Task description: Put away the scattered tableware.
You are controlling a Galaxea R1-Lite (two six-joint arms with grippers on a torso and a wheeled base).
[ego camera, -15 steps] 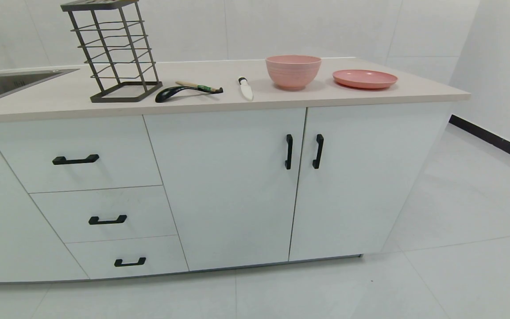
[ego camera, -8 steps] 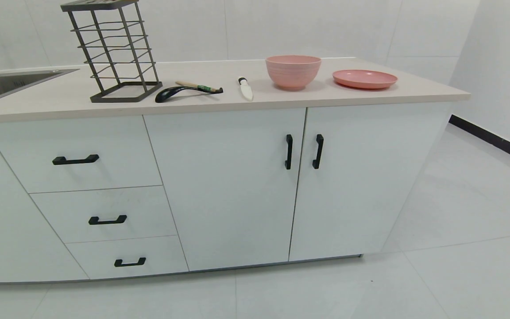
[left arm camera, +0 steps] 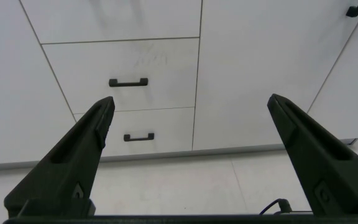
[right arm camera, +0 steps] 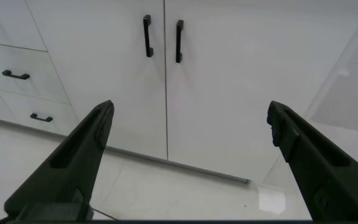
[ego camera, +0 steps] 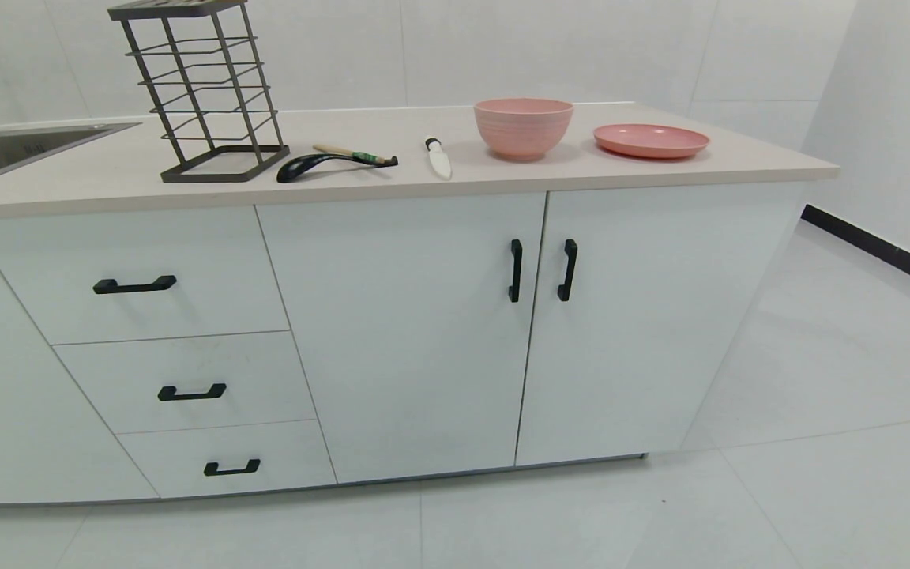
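Well, nothing is picked up yet. Our left hand [left arm camera: 191,102] hangs wide open and empty, low before the drawers [left arm camera: 128,68]. Our right hand [right arm camera: 190,109] is just as wide open and empty before the cupboard doors [right arm camera: 163,74].

All the tableware lies up on the table [ego camera: 68,182]. The pink bowl [ego camera: 524,126] and the pink plate [ego camera: 651,140] sit toward its right edge, the plate nearer that edge. The white knife [ego camera: 439,158], the black spoon [ego camera: 321,164] and a wooden stick [ego camera: 352,153] lie near the middle of the front edge. The wire rack [ego camera: 206,91] stands just beside the spoon.

We judge the step to be the approach. We should lift both arms above the table's front edge before closing in, and keep clear of the door handles. The plate lies flat, so we likely need to catch it by its rim.
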